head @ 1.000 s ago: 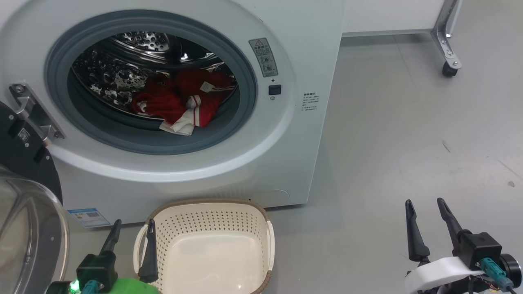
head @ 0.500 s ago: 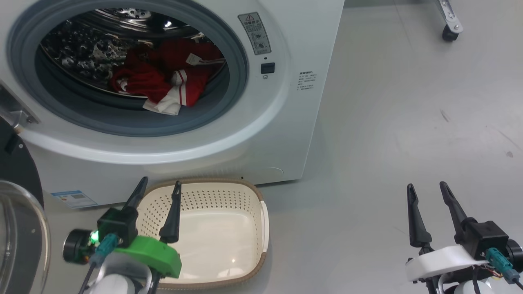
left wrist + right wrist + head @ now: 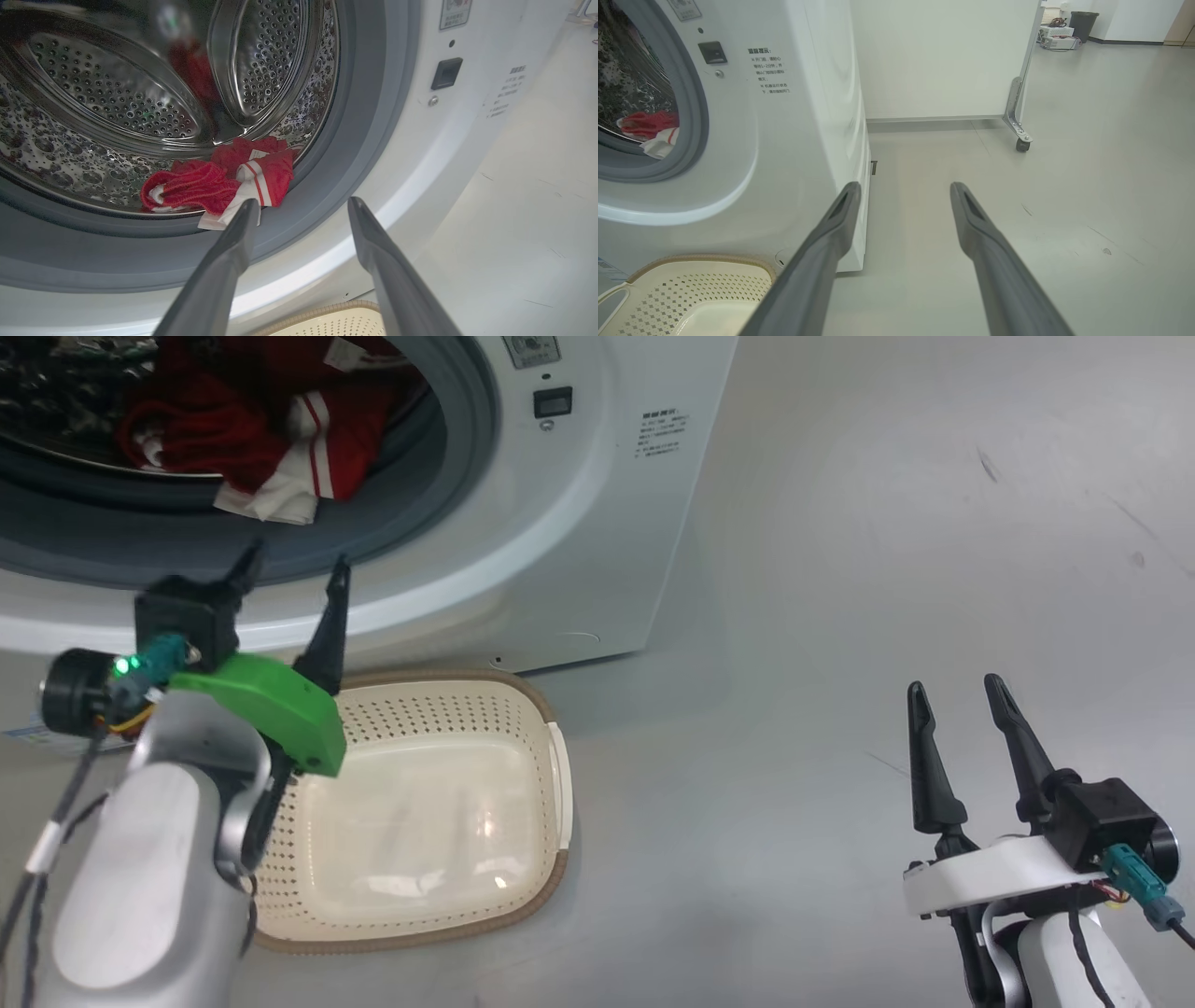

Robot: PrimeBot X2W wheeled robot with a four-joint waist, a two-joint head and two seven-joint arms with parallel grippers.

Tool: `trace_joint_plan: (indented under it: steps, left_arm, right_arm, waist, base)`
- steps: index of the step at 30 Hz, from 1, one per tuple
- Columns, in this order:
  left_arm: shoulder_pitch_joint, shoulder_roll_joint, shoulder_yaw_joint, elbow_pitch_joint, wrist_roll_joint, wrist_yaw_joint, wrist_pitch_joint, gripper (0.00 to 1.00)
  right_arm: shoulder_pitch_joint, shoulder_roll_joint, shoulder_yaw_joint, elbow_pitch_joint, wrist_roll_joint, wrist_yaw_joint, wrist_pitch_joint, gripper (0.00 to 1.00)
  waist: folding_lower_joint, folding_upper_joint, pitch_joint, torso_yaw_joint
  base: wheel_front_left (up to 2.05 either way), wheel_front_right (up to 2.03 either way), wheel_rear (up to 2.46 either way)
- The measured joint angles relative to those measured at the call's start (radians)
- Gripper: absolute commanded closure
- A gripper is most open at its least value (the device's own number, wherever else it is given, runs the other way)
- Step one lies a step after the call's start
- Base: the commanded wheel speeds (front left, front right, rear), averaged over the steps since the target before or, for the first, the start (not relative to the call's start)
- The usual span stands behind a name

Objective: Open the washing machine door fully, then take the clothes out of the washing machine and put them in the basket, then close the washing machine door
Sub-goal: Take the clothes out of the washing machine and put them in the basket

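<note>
Looks like a test lab: washing machine standing free on bare grey floor, wheeled white partition, dark bin at upper right.

The right gripper is seen parted, empty; the washing machine is seen at ten o'clock, the basket at seven.
</note>
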Motion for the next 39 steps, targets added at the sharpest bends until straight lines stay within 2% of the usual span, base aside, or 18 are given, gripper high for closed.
trace_joint_plan:
  steps: [14, 21, 30, 39]
  left_arm:
    - [-0.293, 0.136, 0.033, 0.109, -0.050, -0.051, 0.267, 0.00]
    - [-0.392, 0.208, 0.070, 0.180, -0.089, -0.060, 0.372, 0.00]
    - [-0.495, 0.288, 0.072, 0.209, -0.089, -0.062, 0.478, 0.00]
    - [-0.592, 0.341, 0.078, 0.254, -0.112, -0.070, 0.607, 0.00]
  right_arm:
    - [-0.118, 0.015, 0.035, 0.036, 0.047, 0.018, -0.010, 0.00]
    - [-0.150, 0.022, 0.057, 0.078, 0.079, 0.021, -0.012, 0.00]
    - [-0.173, 0.026, 0.068, 0.097, 0.104, 0.021, -0.015, 0.00]
    - [-0.214, 0.028, 0.088, 0.082, 0.173, 0.019, -0.019, 0.00]
  waist:
    - [0.0003, 0.0000, 0.172, -0.122]
    - [0.0002, 0.0000, 0.231, -0.201]
    - [0.0002, 0.0000, 0.285, -0.257]
    - [0.0000, 0.0000, 0.343, -0.302]
  base:
    - [0.00, 0.00, 0.00]
    - [0.00, 0.00, 0.00]
    - [0.00, 0.00, 0.00]
    - [0.00, 0.00, 0.00]
